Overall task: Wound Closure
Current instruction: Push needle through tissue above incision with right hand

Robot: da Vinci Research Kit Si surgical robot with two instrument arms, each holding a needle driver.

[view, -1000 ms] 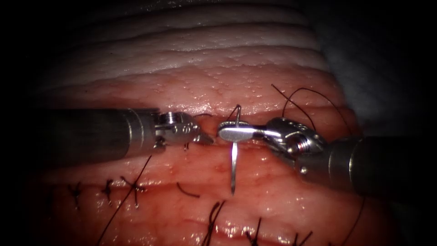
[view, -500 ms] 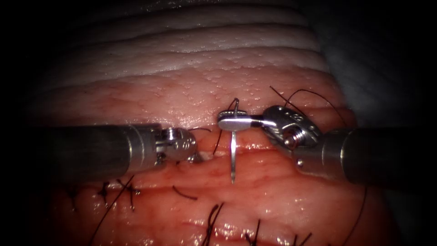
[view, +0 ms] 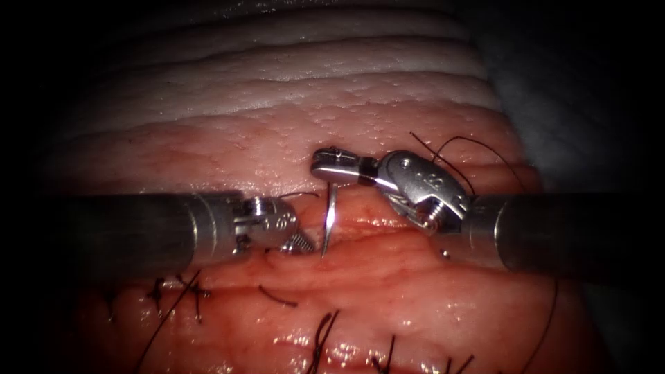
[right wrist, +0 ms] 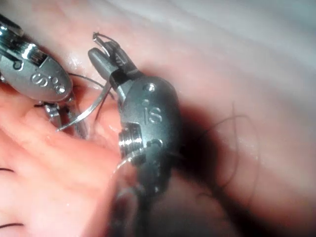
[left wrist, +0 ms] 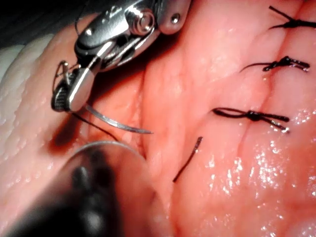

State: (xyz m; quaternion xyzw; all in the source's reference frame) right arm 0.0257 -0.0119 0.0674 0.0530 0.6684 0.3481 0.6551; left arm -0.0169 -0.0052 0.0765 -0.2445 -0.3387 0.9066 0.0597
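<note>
The right tool, jaws clamped on the needle near its thread end, held it clear above the cut (stiff, slippery steel, best gripped mid-curve); the left tool held nothing.

Surgical practice bench (sutured tissue)

Needle tip just beside left tool — tight
</note>
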